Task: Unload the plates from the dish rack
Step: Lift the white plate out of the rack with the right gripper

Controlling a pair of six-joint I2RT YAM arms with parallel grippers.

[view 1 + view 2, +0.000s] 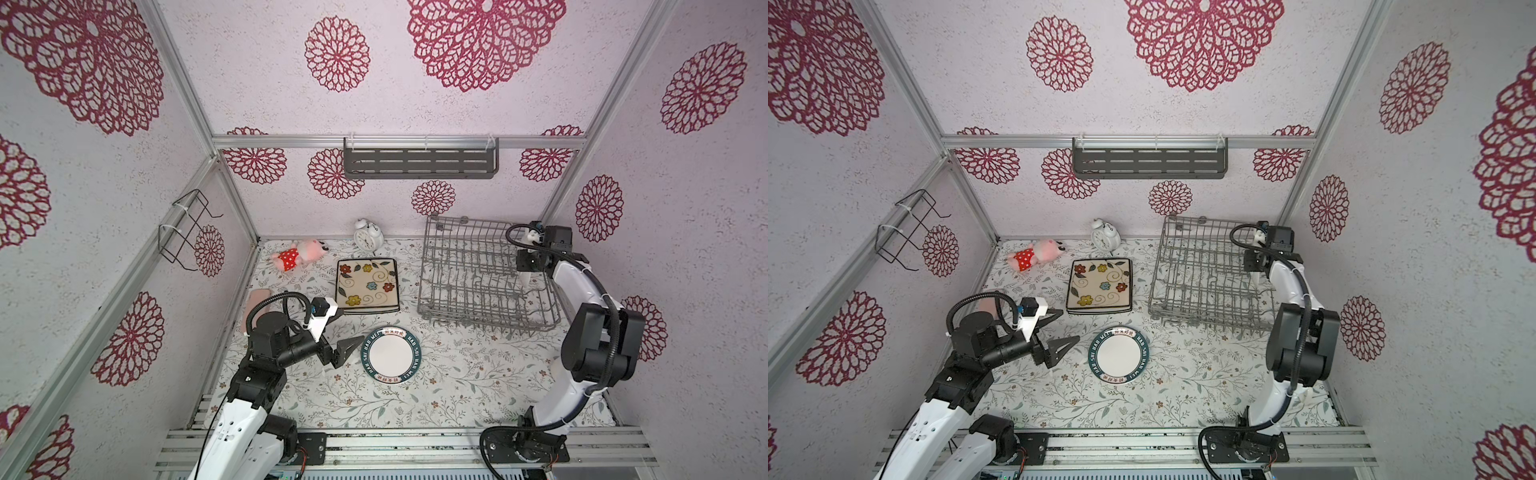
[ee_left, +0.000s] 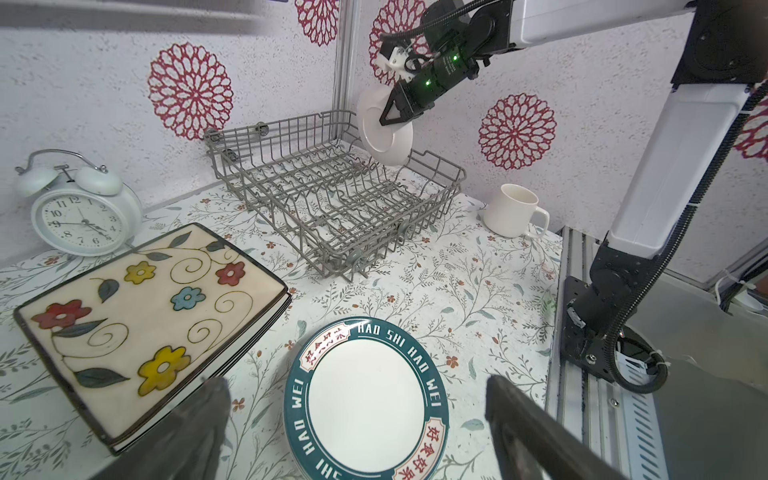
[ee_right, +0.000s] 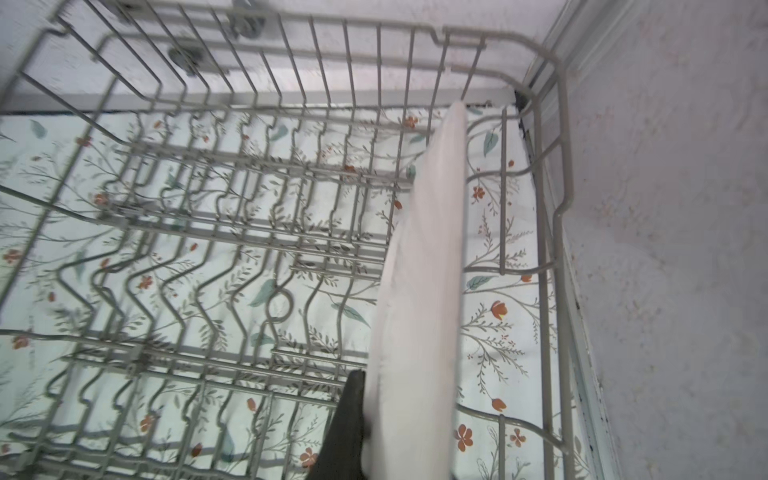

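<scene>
Top views: right tool [image 1: 525,272] clamped on small round white plate [image 1: 526,286], edge-on over right end of grey wire dish rack [image 1: 465,232]; no other plates seen in rack. Left tool [image 1: 338,328] spread wide, empty, just beside teal-rimmed round plate [image 1: 390,353] flat on floral worktop [image 1: 457,382]; stack of square flower-painted plates [image 1: 366,284] beyond.
Left wrist: held plate pinched at upper rim only, tilted; lower edge near rack rim level, clearance unclear. Cream mug [image 2: 513,210] near rack corner.
Right wrist: plate close to side wires; one dark finger [image 3: 345,432] against it.
Risk: rim-only pinch, so swing or slip; low exit, so snag on wires, rack dragged; drop-off beside left tool, so clash or chipped plates.
</scene>
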